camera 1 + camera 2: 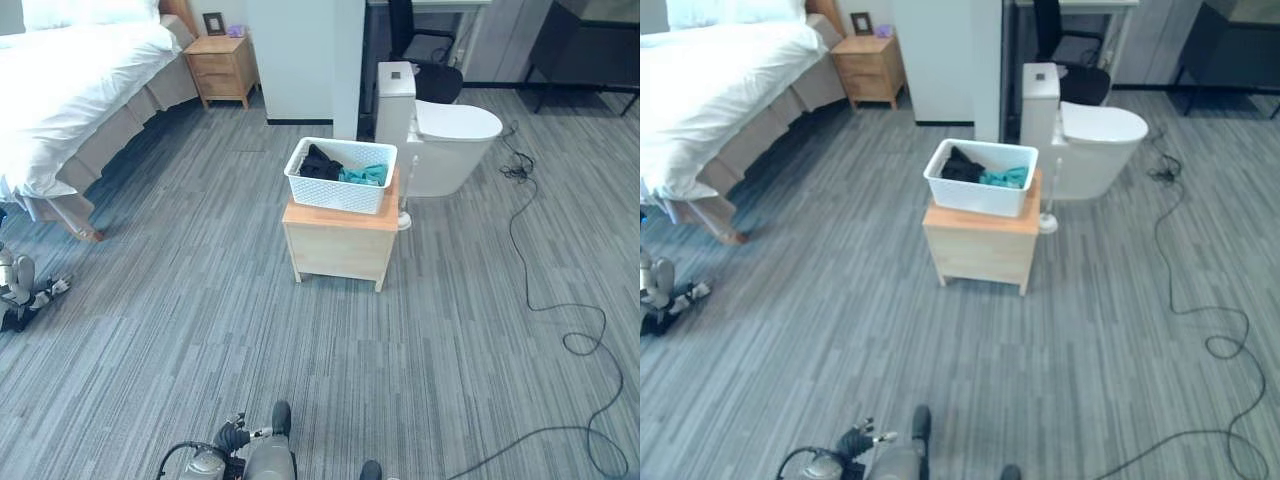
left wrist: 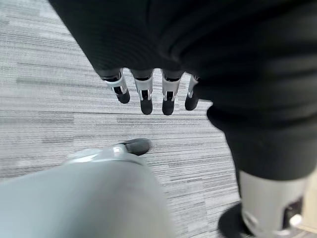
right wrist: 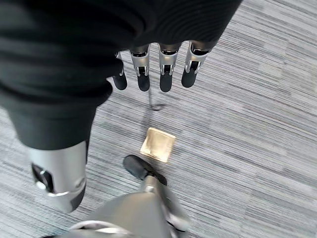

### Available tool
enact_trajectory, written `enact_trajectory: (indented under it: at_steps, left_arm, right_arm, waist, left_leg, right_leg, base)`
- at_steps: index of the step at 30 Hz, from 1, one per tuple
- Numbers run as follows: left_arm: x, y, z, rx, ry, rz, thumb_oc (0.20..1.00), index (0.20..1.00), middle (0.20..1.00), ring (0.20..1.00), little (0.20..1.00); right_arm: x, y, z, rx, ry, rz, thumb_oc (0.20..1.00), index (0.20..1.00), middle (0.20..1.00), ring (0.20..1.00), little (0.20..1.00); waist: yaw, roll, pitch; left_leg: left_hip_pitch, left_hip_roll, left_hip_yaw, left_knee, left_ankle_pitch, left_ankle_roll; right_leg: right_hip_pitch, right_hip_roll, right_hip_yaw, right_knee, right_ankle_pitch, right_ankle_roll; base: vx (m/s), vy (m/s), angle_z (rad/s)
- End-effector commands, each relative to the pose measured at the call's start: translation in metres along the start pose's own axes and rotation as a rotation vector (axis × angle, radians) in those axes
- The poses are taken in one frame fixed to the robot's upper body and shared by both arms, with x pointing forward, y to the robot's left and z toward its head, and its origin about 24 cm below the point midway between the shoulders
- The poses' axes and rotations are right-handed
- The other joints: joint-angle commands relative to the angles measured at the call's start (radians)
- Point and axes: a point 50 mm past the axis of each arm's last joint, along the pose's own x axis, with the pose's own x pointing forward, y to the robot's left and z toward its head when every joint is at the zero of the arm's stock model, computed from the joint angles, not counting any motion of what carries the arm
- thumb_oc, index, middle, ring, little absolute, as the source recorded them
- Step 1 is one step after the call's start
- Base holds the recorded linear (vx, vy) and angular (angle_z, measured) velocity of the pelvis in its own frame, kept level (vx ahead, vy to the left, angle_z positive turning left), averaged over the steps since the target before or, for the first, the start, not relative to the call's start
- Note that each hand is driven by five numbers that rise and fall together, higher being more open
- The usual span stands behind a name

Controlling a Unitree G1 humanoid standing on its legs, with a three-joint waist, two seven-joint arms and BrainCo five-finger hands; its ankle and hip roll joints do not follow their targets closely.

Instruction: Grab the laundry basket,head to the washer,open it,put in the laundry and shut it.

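A white laundry basket [image 1: 338, 190] stands on a low wooden stand [image 1: 340, 248] in the middle of the room, some way ahead of me. Inside it lie a dark garment [image 1: 320, 163] and a teal one [image 1: 366, 176]. My left hand [image 2: 144, 93] hangs over the grey striped floor with its fingers straight and nothing in it. My right hand [image 3: 166, 74] hangs the same way, fingers straight and empty. Both hands are far from the basket.
A white toilet [image 1: 450, 140] stands just behind and to the right of the stand. A bed [image 1: 70, 90] fills the far left, with a wooden nightstand [image 1: 222, 68] beside it. A dark chair [image 1: 425, 60] is at the back. A small tan square [image 3: 157, 144] lies on the floor.
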Motion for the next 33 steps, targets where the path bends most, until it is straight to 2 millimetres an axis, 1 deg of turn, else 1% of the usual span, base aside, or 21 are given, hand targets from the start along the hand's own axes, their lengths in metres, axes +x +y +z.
enact_trajectory:
  at_steps: [1, 2, 3, 4, 6, 7, 8, 9, 11, 12, 13, 14, 16, 19, 20, 24, 28, 30, 31, 32, 33]
  left_arm:
    - [0.001, -0.003, 0.003, -0.045, -0.015, 0.009, 1.0, 1.0, 1.0, 1.0, 1.0]
    - [0.0, 0.002, -0.003, -0.049, 0.012, 0.023, 1.0, 1.0, 1.0, 1.0, 1.0]
    - [0.0, 0.002, -0.003, -0.049, 0.012, 0.023, 1.0, 1.0, 1.0, 1.0, 1.0]
    - [-0.001, 0.004, -0.009, -0.035, 0.041, 0.022, 1.0, 1.0, 1.0, 1.0, 1.0]
    - [-0.001, 0.004, -0.012, 0.002, 0.058, 0.007, 1.0, 1.0, 1.0, 1.0, 1.0]
    - [-0.002, 0.004, -0.013, 0.015, 0.059, 0.004, 1.0, 1.0, 1.0, 1.0, 1.0]
    - [-0.002, 0.004, -0.013, 0.015, 0.059, 0.004, 1.0, 1.0, 1.0, 1.0, 1.0]
    - [-0.001, 0.005, -0.01, 0.03, 0.048, 0.001, 1.0, 1.0, 1.0, 1.0, 1.0]
    - [-0.001, 0.003, -0.009, 0.043, 0.045, -0.004, 1.0, 1.0, 1.0, 1.0, 1.0]
    - [-0.001, 0.004, -0.009, 0.045, 0.044, -0.003, 1.0, 1.0, 1.0, 1.0, 1.0]
    - [-0.001, 0.004, -0.008, 0.055, 0.042, -0.002, 1.0, 1.0, 1.0, 1.0, 1.0]
    - [-0.001, 0.004, -0.008, 0.055, 0.042, -0.002, 1.0, 1.0, 1.0, 1.0, 1.0]
    - [-0.001, 0.003, -0.008, 0.064, 0.038, -0.004, 1.0, 1.0, 1.0, 1.0, 1.0]
    - [0.0, 0.002, -0.005, 0.077, 0.028, -0.007, 1.0, 1.0, 1.0, 1.0, 1.0]
    - [0.001, 0.001, -0.001, 0.082, 0.014, -0.008, 1.0, 1.0, 1.0, 1.0, 1.0]
    - [0.001, 0.0, -0.001, 0.08, 0.015, -0.007, 1.0, 1.0, 1.0, 1.0, 1.0]
    - [0.001, -0.005, -0.007, 0.08, 0.034, -0.019, 1.0, 1.0, 1.0, 1.0, 1.0]
    - [0.001, -0.011, -0.009, 0.063, 0.047, -0.026, 1.0, 1.0, 1.0, 1.0, 1.0]
    - [0.001, -0.011, -0.009, 0.063, 0.047, -0.026, 1.0, 1.0, 1.0, 1.0, 1.0]
    - [0.0, -0.01, -0.011, 0.049, 0.055, -0.021, 1.0, 1.0, 1.0, 1.0, 1.0]
    - [0.0, -0.009, -0.01, 0.025, 0.049, -0.008, 1.0, 1.0, 1.0, 1.0, 1.0]
  right_arm:
    - [0.0, -0.005, -0.004, -0.017, 0.01, -0.017, 1.0, 1.0, 1.0, 1.0, 1.0]
    - [-0.001, -0.001, -0.01, -0.011, 0.031, -0.003, 1.0, 1.0, 1.0, 1.0, 1.0]
    - [-0.001, -0.001, -0.01, -0.011, 0.031, -0.003, 1.0, 1.0, 1.0, 1.0, 1.0]
    - [0.0, 0.001, -0.01, -0.002, 0.034, 0.006, 1.0, 1.0, 1.0, 1.0, 1.0]
    - [0.0, 0.003, -0.01, -0.007, 0.033, 0.016, 1.0, 1.0, 1.0, 1.0, 1.0]
    - [0.0, 0.002, -0.008, -0.009, 0.026, 0.017, 1.0, 1.0, 1.0, 1.0, 1.0]
    - [0.0, 0.002, -0.008, -0.009, 0.026, 0.016, 1.0, 1.0, 1.0, 1.0, 1.0]
    - [0.0, -0.001, 0.0, -0.008, -0.003, 0.005, 1.0, 1.0, 1.0, 1.0, 1.0]
    - [0.0, -0.002, 0.006, -0.006, -0.029, -0.003, 1.0, 1.0, 1.0, 1.0, 1.0]
    - [0.0, -0.001, 0.005, -0.009, -0.028, -0.001, 1.0, 1.0, 1.0, 1.0, 1.0]
    - [0.0, 0.001, 0.004, -0.025, -0.024, 0.004, 1.0, 1.0, 1.0, 1.0, 1.0]
    - [0.0, 0.001, 0.004, -0.025, -0.024, 0.004, 1.0, 1.0, 1.0, 1.0, 1.0]
    - [0.0, 0.002, 0.004, -0.025, -0.027, 0.004, 1.0, 1.0, 1.0, 1.0, 1.0]
    - [0.0, 0.002, 0.003, -0.02, -0.019, 0.005, 1.0, 1.0, 1.0, 1.0, 1.0]
    - [0.0, 0.002, 0.001, -0.004, -0.01, 0.007, 1.0, 1.0, 1.0, 1.0, 1.0]
    - [-0.001, 0.002, -0.012, 0.032, 0.026, 0.013, 1.0, 1.0, 1.0, 1.0, 1.0]
    - [-0.002, 0.003, -0.025, 0.037, 0.056, 0.017, 1.0, 1.0, 1.0, 1.0, 1.0]
    - [-0.003, 0.003, -0.04, 0.03, 0.114, 0.018, 1.0, 1.0, 1.0, 1.0, 1.0]
    - [-0.003, 0.003, -0.04, 0.03, 0.113, 0.019, 1.0, 1.0, 1.0, 1.0, 1.0]
    - [-0.003, 0.003, -0.04, 0.033, 0.117, 0.017, 1.0, 1.0, 1.0, 1.0, 1.0]
    - [-0.003, -0.002, -0.033, 0.042, 0.091, -0.002, 1.0, 1.0, 1.0, 1.0, 1.0]
  waist:
    - [0.02, -0.018, -0.05]
    - [0.028, -0.035, -0.062]
    - [0.029, -0.034, -0.064]
    - [0.036, -0.045, -0.072]
    - [0.034, -0.05, -0.081]
    - [0.027, -0.047, -0.076]
    - [0.027, -0.046, -0.078]
    - [0.013, -0.025, -0.059]
    - [-0.008, 0.011, -0.04]
    - [-0.015, 0.021, -0.034]
    - [-0.034, 0.034, -0.02]
    - [-0.035, 0.035, -0.018]
    - [-0.048, 0.031, -0.009]
    - [-0.077, 0.008, -0.001]
    - [-0.098, 0.001, 0.003]
    - [-0.132, -0.011, -0.018]
    - [-0.146, -0.02, -0.038]
    - [-0.15, 0.004, -0.051]
    - [-0.153, 0.0, -0.054]
    - [-0.145, 0.001, -0.052]
    - [-0.124, -0.017, -0.033]
  left_leg:
    - [-0.088, -0.038, -0.02, 0.121, 0.023, 0.07]
    - [-0.107, -0.066, -0.019, 0.193, -0.002, 0.094]
    - [-0.11, -0.064, -0.019, 0.194, -0.002, 0.094]
    - [-0.085, -0.094, -0.007, 0.22, -0.045, 0.124]
    - [-0.047, -0.133, 0.003, 0.216, -0.082, 0.159]
    - [-0.024, -0.15, 0.009, 0.21, -0.103, 0.18]
    - [-0.026, -0.149, 0.009, 0.209, -0.101, 0.18]
    - [0.029, -0.167, 0.013, 0.195, -0.134, 0.214]
    - [0.108, -0.173, 0.011, 0.169, -0.164, 0.238]
    - [0.145, -0.175, 0.008, 0.157, -0.175, 0.24]
    - [0.213, -0.173, -0.008, 0.128, -0.192, 0.233]
    - [0.216, -0.173, -0.009, 0.127, -0.192, 0.233]
    - [0.255, -0.173, -0.021, 0.115, -0.212, 0.221]
    - [0.334, -0.183, -0.052, 0.095, -0.258, 0.201]
    - [0.379, -0.182, -0.075, 0.09, -0.287, 0.191]
    - [0.471, -0.175, -0.116, 0.074, -0.334, 0.173]
    - [0.52, -0.151, -0.134, 0.094, -0.371, 0.157]
    - [0.484, -0.081, -0.124, 0.262, -0.257, 0.088]
    - [0.48, -0.085, -0.127, 0.261, -0.254, 0.089]
    - [0.424, -0.053, -0.114, 0.399, -0.165, 0.061]
    - [0.31, -0.052, -0.125, 0.64, -0.069, 0.06]
  right_leg:
    - [0.154, -0.053, 0.027, 0.022, -0.133, 0.102]
    - [0.164, -0.102, 0.033, 0.08, -0.141, 0.117]
    - [0.161, -0.101, 0.033, 0.08, -0.14, 0.117]
    - [0.14, -0.142, 0.05, 0.165, -0.12, 0.128]
    - [0.099, -0.173, 0.061, 0.293, -0.025, 0.149]
    - [0.063, -0.191, 0.075, 0.389, 0.051, 0.157]
    - [0.061, -0.19, 0.076, 0.388, 0.053, 0.157]
    - [0.0, -0.221, 0.067, 0.556, 0.143, 0.162]
    - [-0.084, -0.247, 0.022, 0.666, 0.176, 0.16]
    - [-0.118, -0.252, -0.001, 0.667, 0.14, 0.149]
    - [-0.176, -0.237, -0.056, 0.575, 0.068, 0.128]
    - [-0.172, -0.236, -0.058, 0.574, 0.067, 0.127]
    - [-0.193, -0.215, -0.083, 0.436, 0.05, 0.126]
    - [-0.242, -0.171, -0.043, 0.178, 0.112, 0.16]
    - [-0.284, -0.149, 0.027, 0.063, 0.163, 0.188]
    - [-0.339, -0.133, 0.077, 0.01, 0.209, 0.209]
    - [-0.299, -0.122, 0.081, 0.034, 0.234, 0.191]
    - [-0.259, -0.078, 0.055, 0.084, 0.19, 0.145]
    - [-0.262, -0.083, 0.054, 0.084, 0.19, 0.145]
    - [-0.231, -0.068, 0.042, 0.094, 0.163, 0.117]
    - [-0.176, -0.057, 0.037, 0.097, 0.125, 0.075]
  base:
    - [0.48, 0.24, -0.5]
    - [0.32, 0.168, -0.36]
    - [0.58, 0.331, -0.27]
    - [0.41, 0.267, -0.18]
    - [0.44, 0.329, -0.14]
    - [0.21, 0.203, -0.12]
    - [0.27, 0.314, 0.06]
    - [0.26, 0.303, 0.11]
    - [0.36, 0.316, 0.24]
    - [0.5, 0.156, 0.11]
    - [0.38, 0.066, 0.06]
    - [0.34, -0.005, 0.06]
    - [0.25, -0.078, 0.3]
    - [0.42, -0.142, 0.03]
    - [0.54, -0.155, -0.08]
    - [0.45, -0.142, 0.42]
    - [0.4, -0.209, 0.58]
    - [0.35, -0.259, 0.11]
    - [0.22, -0.221, 0.1]
    - [0.23, -0.292, 0.12]
    - [0.23, -0.292, 0.16]
